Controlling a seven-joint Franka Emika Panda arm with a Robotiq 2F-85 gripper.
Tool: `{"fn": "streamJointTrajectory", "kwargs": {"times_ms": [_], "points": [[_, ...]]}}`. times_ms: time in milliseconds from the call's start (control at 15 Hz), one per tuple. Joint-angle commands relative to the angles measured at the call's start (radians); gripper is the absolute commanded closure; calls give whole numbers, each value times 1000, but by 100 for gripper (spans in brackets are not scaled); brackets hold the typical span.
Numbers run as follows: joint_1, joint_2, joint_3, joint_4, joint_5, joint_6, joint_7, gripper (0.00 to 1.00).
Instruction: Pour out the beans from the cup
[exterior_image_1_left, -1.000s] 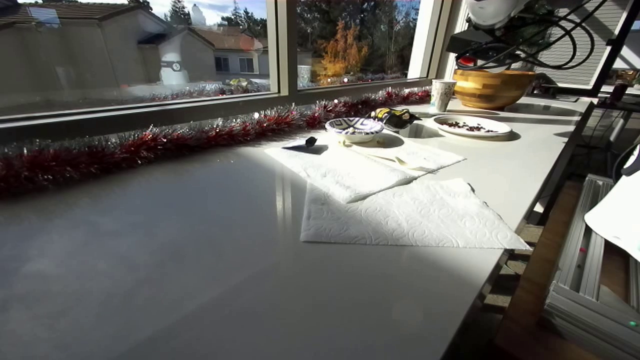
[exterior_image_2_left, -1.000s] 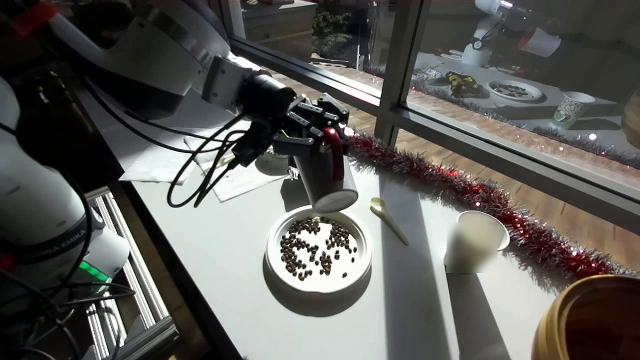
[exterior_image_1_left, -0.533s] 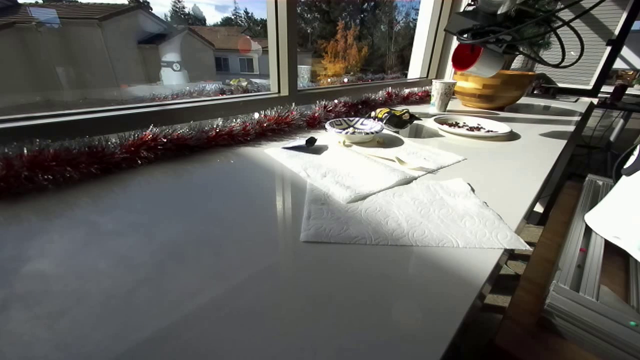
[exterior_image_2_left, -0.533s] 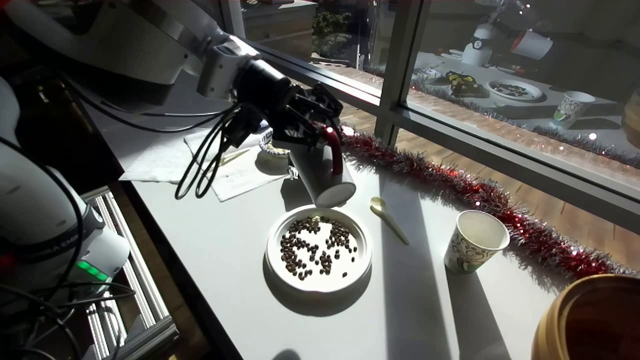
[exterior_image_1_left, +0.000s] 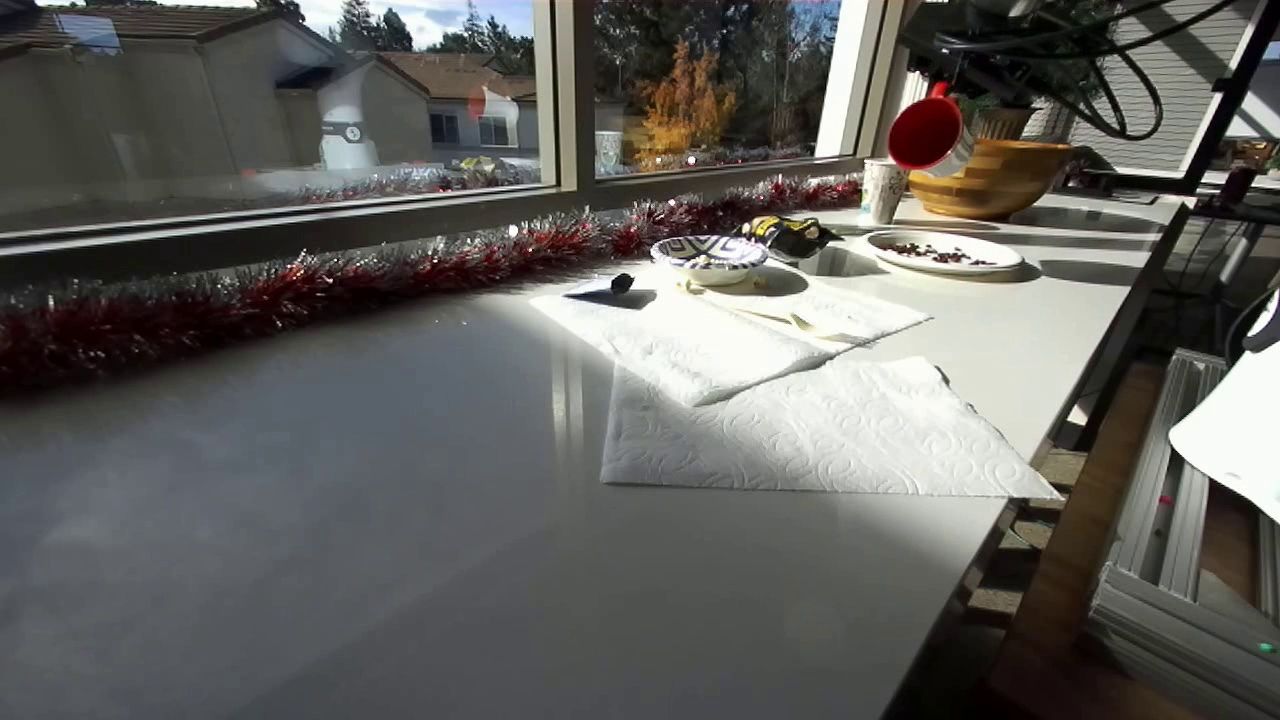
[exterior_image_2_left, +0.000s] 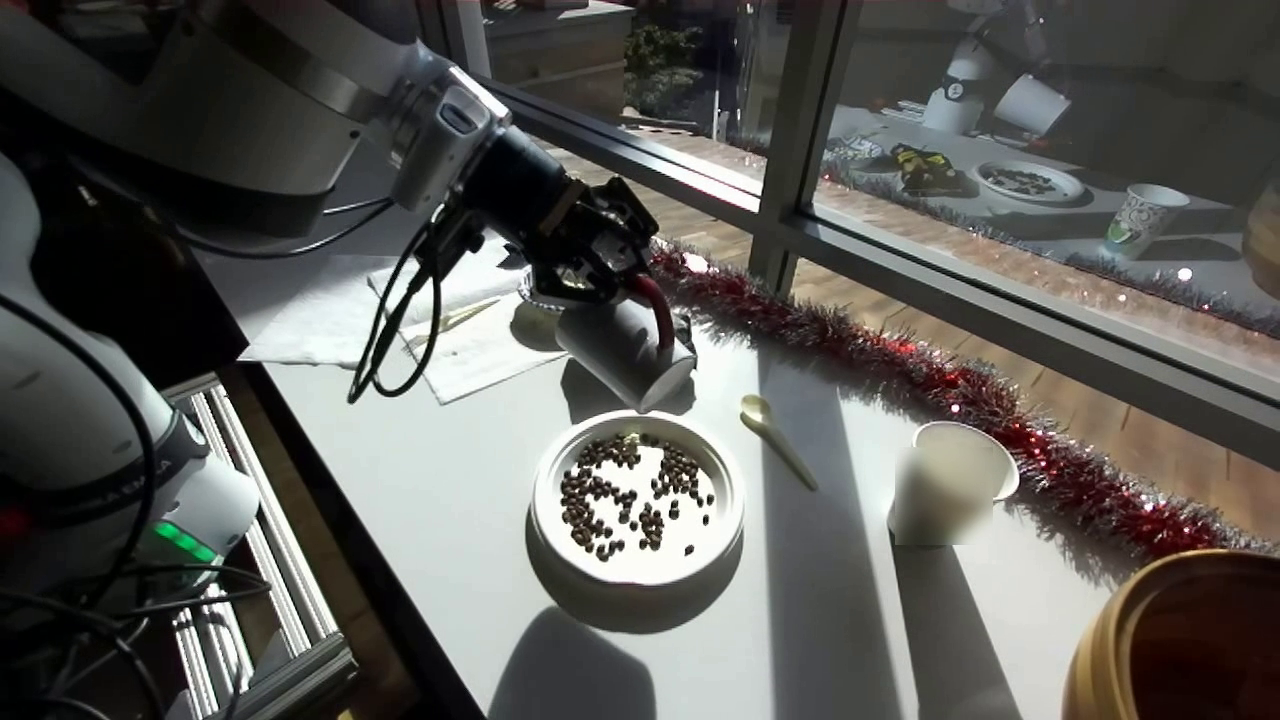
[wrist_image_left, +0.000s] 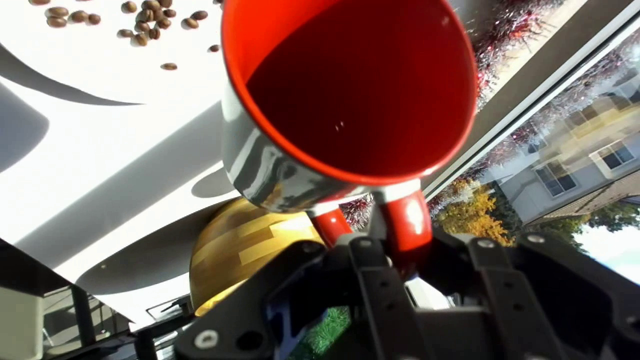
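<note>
Currently, cup (exterior_image_2_left: 612, 348): one, held above the desk (exterior_image_1_left: 400, 520), near the plate (exterior_image_2_left: 635, 572); squarely over it or not, can't tell.
Cup axis: slanted, well off upright; mouth toward the desk end with the paper towels (exterior_image_1_left: 800, 440), base toward the end with the wooden bowl (exterior_image_1_left: 985, 187).
Gripper (wrist_image_left: 407, 250): one, jaws narrow, holding the cup by its red handle (wrist_image_left: 408, 220).
Plate: one, between the desk edge at the window (exterior_image_1_left: 573, 90) and the robot-side edge.
Beans (wrist_image_left: 139, 39): too many to count, on the plate.
Spoon (exterior_image_2_left: 782, 445): one just beside the plate.
Paper cup (exterior_image_1_left: 883, 192): one, near the window edge.
Wooden bowl, patterned bowl (exterior_image_1_left: 708, 243): one each.
</note>
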Motion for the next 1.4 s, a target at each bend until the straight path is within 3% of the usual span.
{"fn": "streamJointTrajectory", "kwargs": {"times_ms": [0, 467, 800, 1067, 1333], "points": [[-46, -12, -31, -1, 70, 141, -117, 98], [-123, 72, -87, -5, 309, 346, -388, 98], [-61, 201, -193, -10, 488, 481, -558, 98], [-10, 255, -256, -14, 466, 521, -536, 98], [6, 237, -275, -15, 422, 494, -490, 98]]}}
